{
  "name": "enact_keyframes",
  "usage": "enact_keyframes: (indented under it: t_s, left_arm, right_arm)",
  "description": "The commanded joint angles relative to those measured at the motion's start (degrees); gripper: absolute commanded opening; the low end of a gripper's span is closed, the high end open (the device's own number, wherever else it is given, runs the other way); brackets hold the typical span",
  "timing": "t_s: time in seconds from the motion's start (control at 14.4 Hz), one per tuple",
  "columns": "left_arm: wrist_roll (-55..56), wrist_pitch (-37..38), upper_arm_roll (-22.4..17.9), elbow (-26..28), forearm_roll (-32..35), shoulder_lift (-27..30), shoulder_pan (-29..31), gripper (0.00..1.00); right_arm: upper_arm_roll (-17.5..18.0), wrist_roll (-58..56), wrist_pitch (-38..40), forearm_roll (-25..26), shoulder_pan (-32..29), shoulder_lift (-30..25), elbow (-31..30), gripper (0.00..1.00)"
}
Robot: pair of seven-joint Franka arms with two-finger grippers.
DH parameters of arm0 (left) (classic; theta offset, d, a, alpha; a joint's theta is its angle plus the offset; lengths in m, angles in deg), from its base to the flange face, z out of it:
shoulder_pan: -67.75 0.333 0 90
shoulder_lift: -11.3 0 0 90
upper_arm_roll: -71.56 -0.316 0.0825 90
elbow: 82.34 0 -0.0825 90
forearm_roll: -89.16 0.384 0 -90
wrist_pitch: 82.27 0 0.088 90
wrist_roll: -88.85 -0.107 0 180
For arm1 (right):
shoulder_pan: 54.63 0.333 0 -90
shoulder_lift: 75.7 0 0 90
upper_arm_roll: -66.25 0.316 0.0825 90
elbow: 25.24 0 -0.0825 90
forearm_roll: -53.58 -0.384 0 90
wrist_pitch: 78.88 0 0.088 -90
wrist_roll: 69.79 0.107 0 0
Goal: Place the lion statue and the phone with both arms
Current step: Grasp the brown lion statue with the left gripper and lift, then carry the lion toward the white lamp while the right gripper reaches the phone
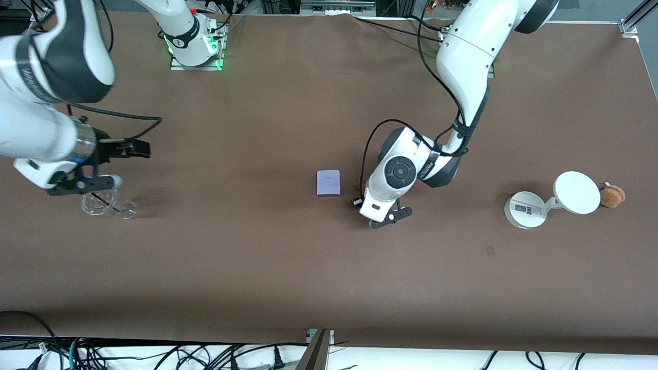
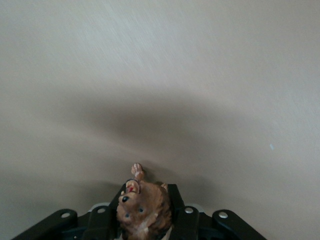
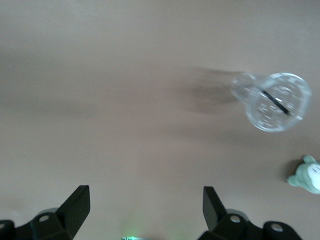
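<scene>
The lion statue (image 2: 145,207) is a small brown and tan figurine, seen in the left wrist view between the pads of my left gripper (image 2: 146,200), which is shut on it low over the table. In the front view the left gripper (image 1: 361,203) is beside the phone (image 1: 328,183) and the hand hides the lion. The phone is a flat lavender slab lying on the brown table near its middle. My right gripper (image 1: 138,148) is open and empty at the right arm's end of the table, its fingers (image 3: 80,200) wide apart over bare table.
A clear cup sits beside the right gripper; it also shows in the right wrist view (image 3: 275,101), beside a small pale green toy (image 3: 306,175). A white round-based stand (image 1: 524,209) with a disc (image 1: 577,192) and an orange-brown plush toy (image 1: 613,196) are at the left arm's end.
</scene>
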Motion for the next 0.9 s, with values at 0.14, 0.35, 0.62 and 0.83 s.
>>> enact_keyframes:
  t_s: [0.14, 0.35, 0.62, 0.83]
  left_arm:
    - [-16.7, 9.8, 0.3, -0.5, 0.9, 2.7, 9.1, 0.0]
    - [-26.0, 16.5, 0.3, -0.6, 0.9, 6.3, 15.1, 0.0]
    - [-39.8, 23.7, 0.3, 0.6, 0.9, 8.5, 23.8, 0.0]
    - [-47.0, 22.7, 0.2, 2.0, 1.0, 8.6, 27.7, 0.0]
  right_arm:
    - [-0.1, 10.1, -7.0, -0.5, 7.4, 5.2, 0.8, 1.0]
    - [-0.1, 18.8, -10.7, -0.6, 14.9, 8.5, 0.9, 1.0]
    - [-0.1, 28.4, -17.6, -4.2, 21.8, 13.1, 0.8, 1.0]
    - [0.0, 30.6, -22.4, -4.8, 24.4, 16.6, 0.9, 1.0]
